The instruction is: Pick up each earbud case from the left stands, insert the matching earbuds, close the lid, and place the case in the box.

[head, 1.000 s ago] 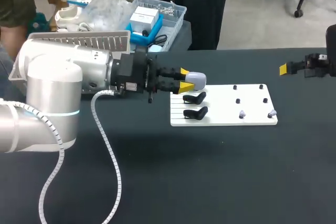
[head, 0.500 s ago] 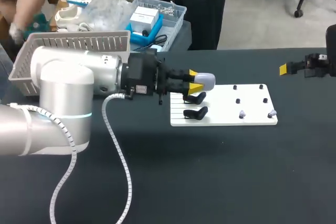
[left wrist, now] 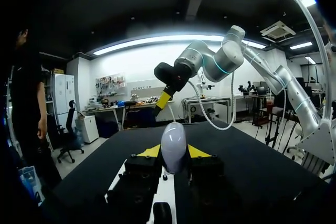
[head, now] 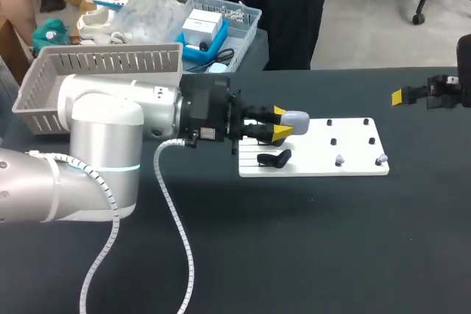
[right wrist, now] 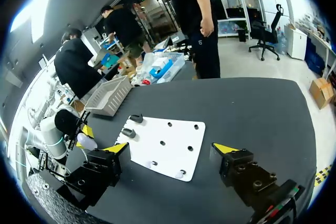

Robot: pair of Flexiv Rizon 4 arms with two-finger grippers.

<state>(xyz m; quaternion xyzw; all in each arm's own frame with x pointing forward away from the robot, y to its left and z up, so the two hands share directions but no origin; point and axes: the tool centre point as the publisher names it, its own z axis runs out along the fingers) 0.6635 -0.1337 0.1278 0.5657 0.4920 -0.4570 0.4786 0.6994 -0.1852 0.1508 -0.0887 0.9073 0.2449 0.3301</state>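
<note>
- Left arm has slid toward the middle over the last second. The left gripper [head: 281, 123] lifted the earbud case [head: 294, 119] off the back stand and carried it out over the white board [head: 309, 165].
- Its yellow tips are pinched on the case from both sides, which the left wrist view shows well [left wrist: 173, 148]. The rounded end pokes out past the fingers and the case hangs above the board, not touching it.
- One black stand [head: 274, 158] shows just in front of the gripper; the other is hidden under it.
- Right gripper [right wrist: 170, 149] sits wide open with nothing in it, parked well off to the right and the same as before.
- Two pale earbuds [head: 339, 159] sit on pegs at the board's near right.
- My take: keep the case level and the squeeze steady, since that smooth shell looks slippery.
- Stop near the earbuds with the lid side facing the right arm so it can get at it.
- The basket [head: 103, 60] can wait till the lid is shut.
</note>
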